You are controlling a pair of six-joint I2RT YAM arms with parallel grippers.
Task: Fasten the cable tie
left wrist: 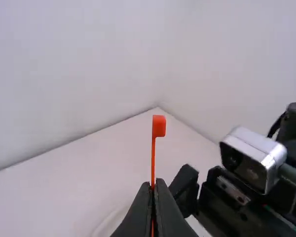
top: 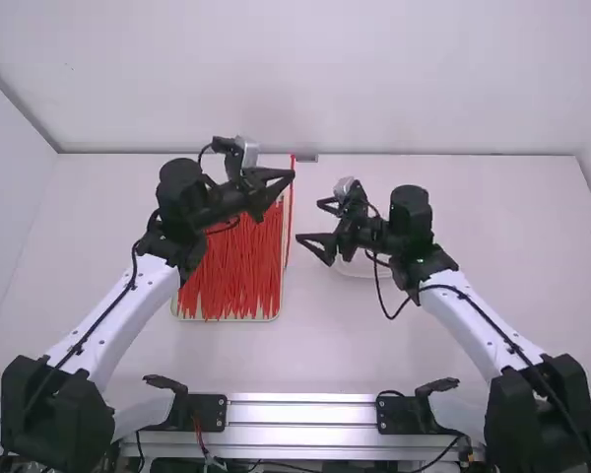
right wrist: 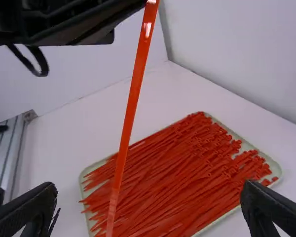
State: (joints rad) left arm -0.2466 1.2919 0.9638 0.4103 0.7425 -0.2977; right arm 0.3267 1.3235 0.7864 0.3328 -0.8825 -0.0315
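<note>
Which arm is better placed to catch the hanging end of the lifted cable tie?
The right: the right fingers stand open beside the hanging cable tie, while the left fingers are shut on that tie near its head.

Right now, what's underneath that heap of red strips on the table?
A pale flat tray: its rim shows around the pile of cable ties. Its floor is covered by them, so anything beneath cannot be seen.

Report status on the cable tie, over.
Left pincer shut on one red cable tie, held upright. Right pincer open beside it, not touching. Tie unlooped, tail hanging over the tray of loose ties.
</note>
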